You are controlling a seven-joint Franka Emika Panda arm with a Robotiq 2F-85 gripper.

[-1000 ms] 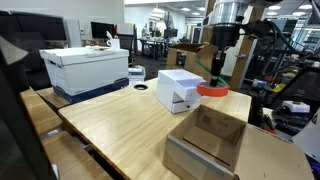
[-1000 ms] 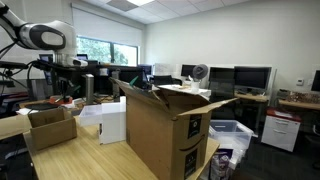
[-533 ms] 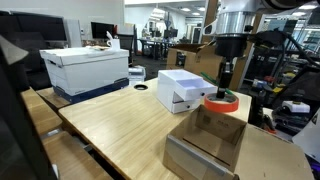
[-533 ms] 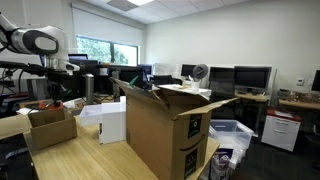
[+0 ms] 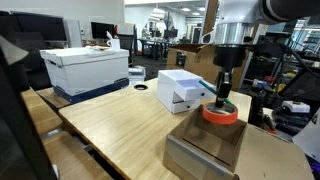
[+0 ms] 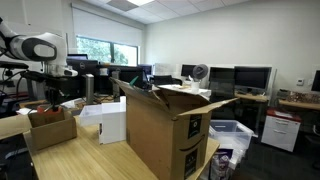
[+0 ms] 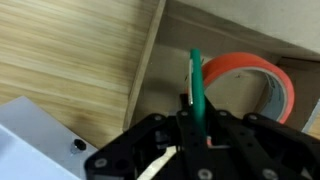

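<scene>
You have one roll of orange tape carried by the gripper, and it hangs right over the single small open cardboard box at the near end of the wooden table. The roll has not touched the box floor, so far as the exterior view tells. A ring has no real long axis. What you can read is its flat: in that view the roll lies nearly level, with its hole running up and down and the arm coming straight down onto it. In the wrist view the fingers are pinched on a thin green stick at the roll's near side. The ring sticks out away from the gripper over the box's interior, just past the box wall. Count two white boxes on the table: a small one just beside the open box and a large lidded one well apart at the far end. In an exterior view one tall cardboard carton stands in front with its flaps up, and the gripper is off to its left.
</scene>
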